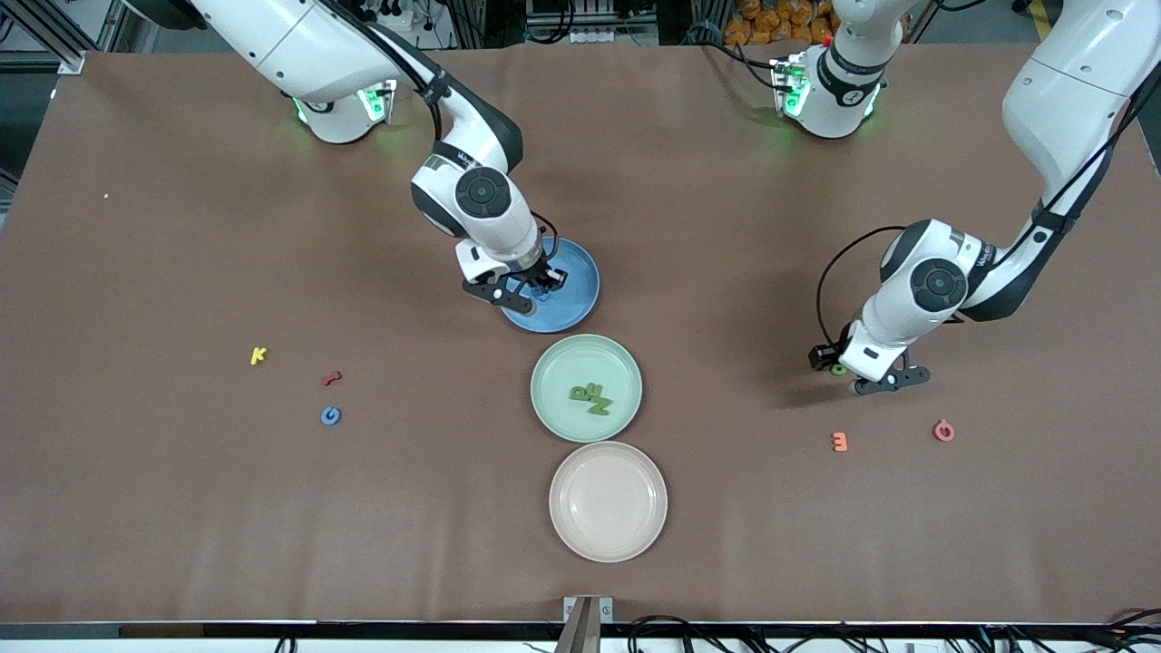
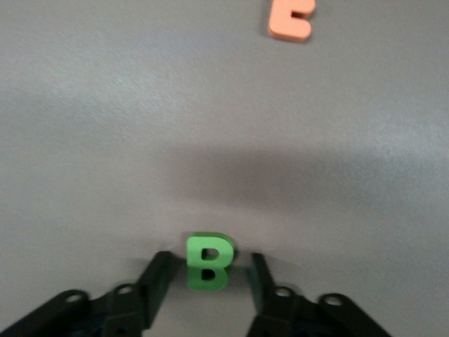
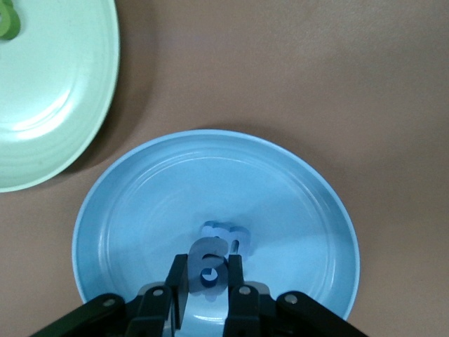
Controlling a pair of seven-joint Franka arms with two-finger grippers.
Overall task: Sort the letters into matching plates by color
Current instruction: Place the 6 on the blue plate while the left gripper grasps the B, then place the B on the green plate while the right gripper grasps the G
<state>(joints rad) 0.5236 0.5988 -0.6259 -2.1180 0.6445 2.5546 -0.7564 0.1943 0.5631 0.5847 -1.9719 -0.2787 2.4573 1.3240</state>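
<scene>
- Front view: right gripper [image 1: 537,283] low over the blue plate [image 1: 582,304]. At 6 o'clock from that plate, green plate [image 1: 558,410] with green letters [image 1: 591,397], Z readable. At 6 o'clock again, cream plate [image 1: 608,535]. Left gripper [image 1: 836,366] down at the table, orange E [image 1: 840,442] at its 6 o'clock. Blue G [image 1: 331,415] loose toward the right arm's end.
- Left wrist view: fingers [image 2: 158,281] spread, straddling green B [image 2: 208,262] flat on the table.
- Right wrist view: fingers [image 3: 236,270] pinching blue 6 [image 3: 208,263] over the blue plate; more blue letters [image 3: 226,232] lying in it.
</scene>
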